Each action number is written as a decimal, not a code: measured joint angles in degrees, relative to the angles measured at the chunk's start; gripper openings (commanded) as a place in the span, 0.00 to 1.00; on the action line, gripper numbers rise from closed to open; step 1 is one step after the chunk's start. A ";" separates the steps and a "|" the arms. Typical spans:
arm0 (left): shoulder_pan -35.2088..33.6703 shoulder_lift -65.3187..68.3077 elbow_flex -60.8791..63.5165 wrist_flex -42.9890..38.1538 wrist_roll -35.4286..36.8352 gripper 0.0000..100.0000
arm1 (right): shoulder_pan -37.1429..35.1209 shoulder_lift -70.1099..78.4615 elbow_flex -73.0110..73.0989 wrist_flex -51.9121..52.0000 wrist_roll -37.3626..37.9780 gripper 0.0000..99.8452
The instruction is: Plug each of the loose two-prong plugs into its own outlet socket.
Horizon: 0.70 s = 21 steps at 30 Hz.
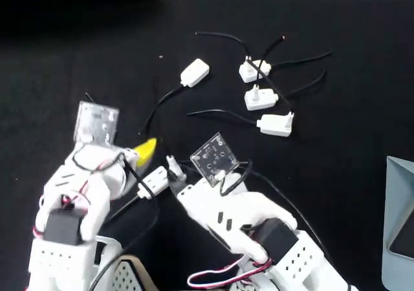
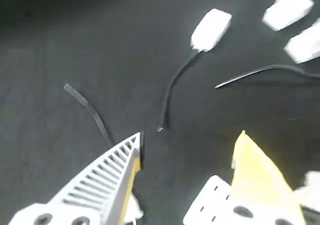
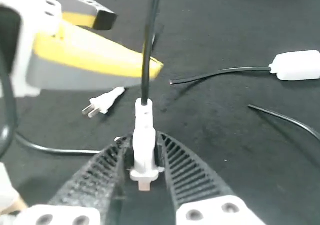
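Two arms stand side by side at the near edge of the black table (image 1: 77, 45), and you have a plug in one of them. Your right gripper (image 3: 145, 141) is clamped narrow on a white plug (image 3: 143, 122), gripping its body with its black cord (image 3: 150, 45) running up and away from the fingers; the prong end is visible between the fingers. Your left gripper (image 2: 191, 134) stands wide and holds nothing, its yellow finger (image 1: 146, 149) just beside the right gripper, above the cloth. A loose two-prong plug (image 3: 102, 105) lies flat on the table near both grippers, below that yellow finger, prongs bare and touching nothing. Farther out, a white block (image 1: 194, 72) lies alone, its black lead trailing back toward the arms with the end free. Well apart from it, to the far side, three more white blocks (image 1: 261, 98) lie close together with leads crossing over them; from the high view you cannot tell which are sockets and which are plugs.
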 measured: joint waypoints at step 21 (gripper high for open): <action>4.66 -16.62 0.09 10.55 -1.58 0.29 | -2.20 0.26 0.00 0.70 -0.35 0.01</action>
